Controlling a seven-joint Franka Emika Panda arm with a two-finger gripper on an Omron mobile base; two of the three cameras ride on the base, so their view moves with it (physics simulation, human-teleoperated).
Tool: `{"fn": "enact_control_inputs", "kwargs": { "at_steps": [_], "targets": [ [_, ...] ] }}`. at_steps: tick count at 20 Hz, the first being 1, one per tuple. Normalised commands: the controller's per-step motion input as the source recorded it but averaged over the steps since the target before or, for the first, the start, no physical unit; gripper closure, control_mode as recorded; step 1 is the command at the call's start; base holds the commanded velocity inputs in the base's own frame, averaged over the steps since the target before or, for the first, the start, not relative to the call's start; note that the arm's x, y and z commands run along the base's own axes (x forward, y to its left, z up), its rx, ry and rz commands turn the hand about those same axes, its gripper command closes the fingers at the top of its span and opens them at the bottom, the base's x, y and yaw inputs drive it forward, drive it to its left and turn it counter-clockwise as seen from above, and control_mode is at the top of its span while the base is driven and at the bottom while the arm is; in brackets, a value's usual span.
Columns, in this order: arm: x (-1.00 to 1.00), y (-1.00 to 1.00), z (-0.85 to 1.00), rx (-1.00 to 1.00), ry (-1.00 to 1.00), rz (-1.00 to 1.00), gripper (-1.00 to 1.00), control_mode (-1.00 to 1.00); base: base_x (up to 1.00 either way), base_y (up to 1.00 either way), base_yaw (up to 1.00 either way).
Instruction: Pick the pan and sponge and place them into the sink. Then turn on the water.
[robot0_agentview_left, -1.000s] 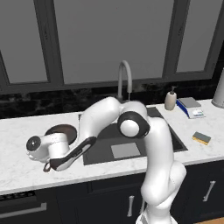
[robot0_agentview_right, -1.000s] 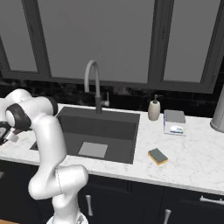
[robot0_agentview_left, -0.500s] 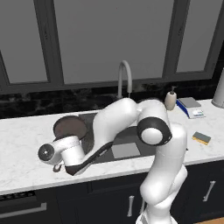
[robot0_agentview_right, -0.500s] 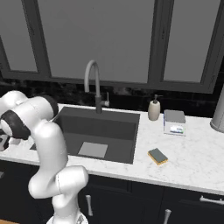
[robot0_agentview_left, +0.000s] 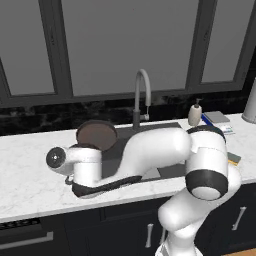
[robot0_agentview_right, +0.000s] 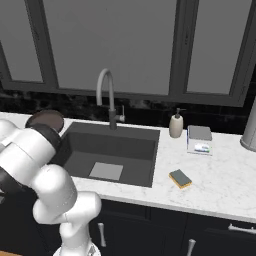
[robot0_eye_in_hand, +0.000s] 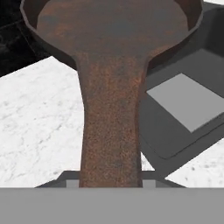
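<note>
Moved: round dark brown skillet now lifted toward dark grey sink's left rim
Gripper: clenched on skillet handle
Sponge: yellow-grey block, counter right of sink

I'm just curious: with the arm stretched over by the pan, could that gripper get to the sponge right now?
Probably not at once. The gripper is shut on the pan handle, left of the sink; the sponge lies on open counter past the sink's other side.

no readable text, no labels, no brands, no numbers anywhere
</note>
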Motion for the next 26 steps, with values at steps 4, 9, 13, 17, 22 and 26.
{"fn": "enact_control_inputs", "kwargs": {
  "at_steps": [4,9,13,17,22,26],
  "targets": [
    [-0.30,-0.36,0.43,0.12,0.30,-0.44,1.00,-1.00,0.00,0.00,0.00],
    [-0.26,-0.41,0.14,0.10,0.26,-0.54,1.00,-1.00,0.00,0.00,0.00],
    [-0.15,-0.57,0.00,0.05,0.25,-0.60,1.00,-1.00,0.00,0.00,0.00],
    [-0.02,-0.86,-0.02,-0.01,0.14,-0.47,1.00,-1.00,0.00,0.00,0.00],
    [0.00,-0.87,-0.07,-0.06,0.06,-0.39,1.00,-1.00,0.00,0.00,0.00],
    [0.00,-0.86,-0.13,-0.14,0.00,-0.35,1.00,-1.00,0.00,0.00,0.00]
  ]
}}
